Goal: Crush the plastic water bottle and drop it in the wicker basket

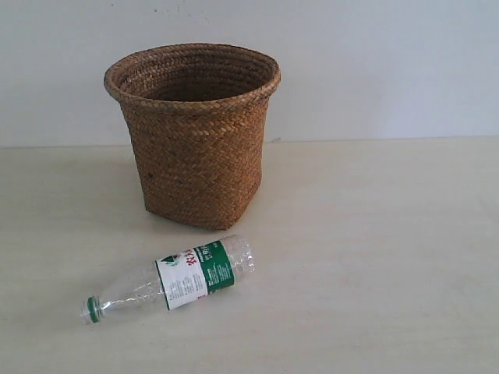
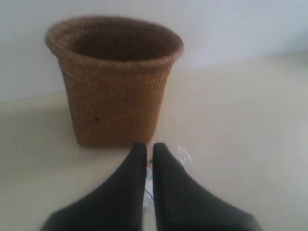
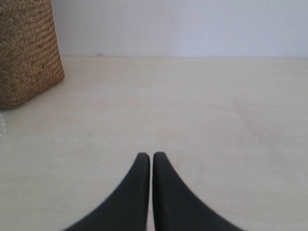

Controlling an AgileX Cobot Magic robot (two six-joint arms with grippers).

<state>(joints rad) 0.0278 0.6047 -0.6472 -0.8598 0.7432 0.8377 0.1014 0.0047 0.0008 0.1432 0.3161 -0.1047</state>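
Observation:
The plastic water bottle (image 1: 175, 279) lies on its side on the table, green cap toward the front left, label facing up, uncrushed. Just behind it stands the wicker basket (image 1: 195, 132), upright. Neither gripper shows in the exterior view. In the left wrist view my left gripper (image 2: 149, 147) is shut, its black fingers (image 2: 173, 192) hovering over the bottle (image 2: 183, 155), which peeks out past them; the basket (image 2: 114, 82) stands beyond. My right gripper (image 3: 151, 156) is shut over bare table, with the basket (image 3: 26, 53) off to one side and a sliver of the bottle (image 3: 1, 125) at the frame edge.
A pale wooden table (image 1: 374, 257) carries both things, with a plain white wall (image 1: 374, 62) close behind the basket. Bare tabletop stretches to the right of the bottle and basket.

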